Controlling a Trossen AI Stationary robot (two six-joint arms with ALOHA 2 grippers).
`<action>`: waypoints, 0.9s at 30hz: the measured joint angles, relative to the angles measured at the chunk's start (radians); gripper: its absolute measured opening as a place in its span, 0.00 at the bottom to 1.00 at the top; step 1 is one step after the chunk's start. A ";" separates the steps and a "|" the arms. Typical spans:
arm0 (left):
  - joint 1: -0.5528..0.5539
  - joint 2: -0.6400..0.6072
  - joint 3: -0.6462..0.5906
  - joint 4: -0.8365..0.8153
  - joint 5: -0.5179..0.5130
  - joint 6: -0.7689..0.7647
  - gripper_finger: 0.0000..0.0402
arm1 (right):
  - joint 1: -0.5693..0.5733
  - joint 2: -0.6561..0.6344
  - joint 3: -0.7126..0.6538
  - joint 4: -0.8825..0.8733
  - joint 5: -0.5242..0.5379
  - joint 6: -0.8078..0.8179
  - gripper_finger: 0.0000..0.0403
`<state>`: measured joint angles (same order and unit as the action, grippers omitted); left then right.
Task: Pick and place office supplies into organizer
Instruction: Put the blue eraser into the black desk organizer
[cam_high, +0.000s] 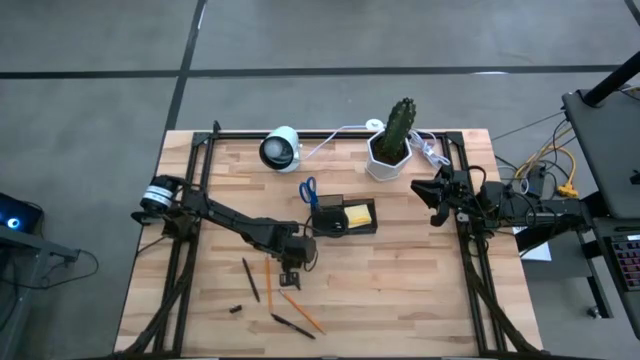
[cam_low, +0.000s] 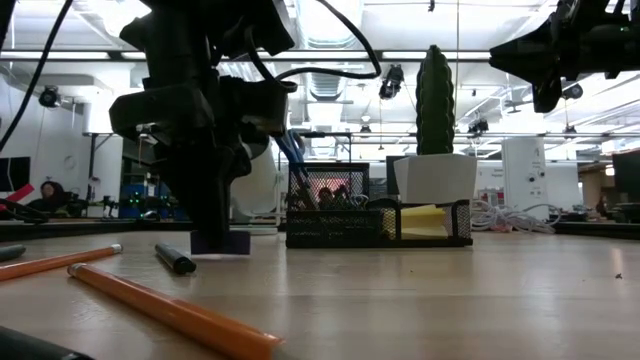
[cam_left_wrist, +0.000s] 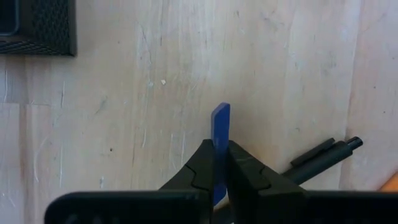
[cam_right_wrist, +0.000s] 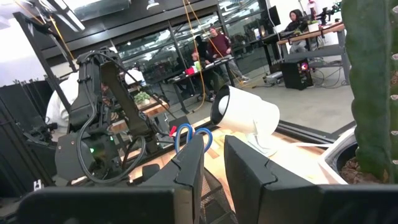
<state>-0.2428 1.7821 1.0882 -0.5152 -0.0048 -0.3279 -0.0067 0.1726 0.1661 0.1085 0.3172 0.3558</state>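
Observation:
My left gripper (cam_high: 290, 279) points down at the table's middle, near the pens, shut on a small flat blue piece (cam_left_wrist: 221, 121). Around it lie two orange pencils (cam_high: 268, 280) (cam_high: 302, 312), three black pens (cam_high: 250, 278) (cam_high: 292, 325) and a dark stub (cam_high: 236, 310). The black mesh organizer (cam_high: 343, 217) stands behind it. It holds a yellow sticky-note pad (cam_high: 358, 214), and the blue-handled scissors (cam_high: 308, 190) stick up from its left end. My right gripper (cam_high: 437, 197) waits nearly shut, raised at the table's right edge. My left gripper pinches the blue piece's flat faces between its two fingers (cam_left_wrist: 239, 163), coming from above and pointing down. The piece stands on edge and its free end (cam_left_wrist: 221, 112) sticks out past the fingertips. In the low view that lower end (cam_low: 220, 242) sits at the table surface.
A white hexagonal pot with a cactus (cam_high: 390, 148) and a white round lamp (cam_high: 282, 148) stand at the far edge, with white cables (cam_high: 430, 152) beside the pot. A black pen (cam_left_wrist: 323, 155) lies close to my left fingers. Bare wood spreads right of the pencils.

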 joint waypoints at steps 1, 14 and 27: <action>0.000 0.000 0.000 -0.001 0.000 0.000 0.01 | 0.000 0.000 0.000 0.000 0.000 0.000 0.13; 0.005 -0.001 0.036 -0.026 0.000 0.055 0.01 | 0.000 0.000 0.000 0.000 0.000 0.000 0.13; 0.037 -0.086 0.043 -0.025 -0.111 0.080 0.01 | 0.000 0.000 0.000 0.000 0.000 0.000 0.13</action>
<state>-0.2059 1.6960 1.1313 -0.5402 -0.1161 -0.2483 -0.0067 0.1730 0.1661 0.1085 0.3172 0.3561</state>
